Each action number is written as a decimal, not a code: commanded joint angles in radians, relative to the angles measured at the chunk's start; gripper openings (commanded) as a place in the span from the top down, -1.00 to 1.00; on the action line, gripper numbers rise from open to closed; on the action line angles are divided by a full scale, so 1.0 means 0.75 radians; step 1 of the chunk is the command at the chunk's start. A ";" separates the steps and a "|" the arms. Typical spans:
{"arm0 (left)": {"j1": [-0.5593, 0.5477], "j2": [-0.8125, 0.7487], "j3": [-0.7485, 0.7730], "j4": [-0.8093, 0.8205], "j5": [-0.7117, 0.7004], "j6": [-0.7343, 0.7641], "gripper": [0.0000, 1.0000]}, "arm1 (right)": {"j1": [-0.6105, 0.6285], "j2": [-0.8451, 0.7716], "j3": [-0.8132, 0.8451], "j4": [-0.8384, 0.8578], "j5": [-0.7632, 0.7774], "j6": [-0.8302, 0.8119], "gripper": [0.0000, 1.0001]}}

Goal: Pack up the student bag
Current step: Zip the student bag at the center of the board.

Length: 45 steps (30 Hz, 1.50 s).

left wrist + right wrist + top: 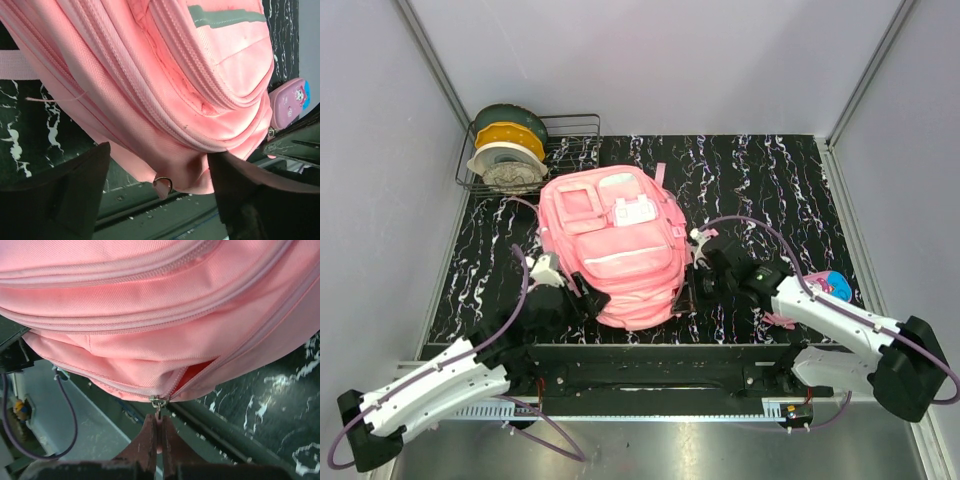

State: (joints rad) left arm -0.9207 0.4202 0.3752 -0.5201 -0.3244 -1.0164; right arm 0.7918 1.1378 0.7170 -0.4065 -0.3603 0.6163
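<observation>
- A large pink fabric student bag (610,250) lies flat with its front pockets facing up. It sits in the middle of a black desk veined with white (770,170), between the two arms.
- The right gripper (159,421) is pinched tight on a small metal zipper pull (158,402) at the bag's right side. Just past the pull the zip is parted a short way, showing a sliver of orange-red lining (192,374).
- The left gripper (157,157) is spread wide and holds nothing. Its dark fingers (60,195) flank a lower corner of the bag; whether they touch the fabric cannot be told.
- A small pink-purple cartoon pencil case (290,102) lies on the desk to the right of the bag, apart from it.
- A wire dish rack (575,135) holding stacked plates stands at the far left corner.
- The step in hand appears to be unzipping the main compartment, and it has barely begun. Nothing looks packed.
- The next move likely calls for drawing the pull along the curved zip track. The left gripper would need to close on the fabric, or the soft bag may slide or bunch instead of opening.
</observation>
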 commanded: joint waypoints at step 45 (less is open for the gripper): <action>-0.106 0.936 0.111 1.151 0.565 0.101 1.00 | 0.427 -0.085 -0.228 0.450 0.462 0.432 1.00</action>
State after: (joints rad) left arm -1.0397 1.0046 0.3061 0.1009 -0.3084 -1.1370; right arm 1.0424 1.2251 0.5362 -0.1555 -0.0494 0.9298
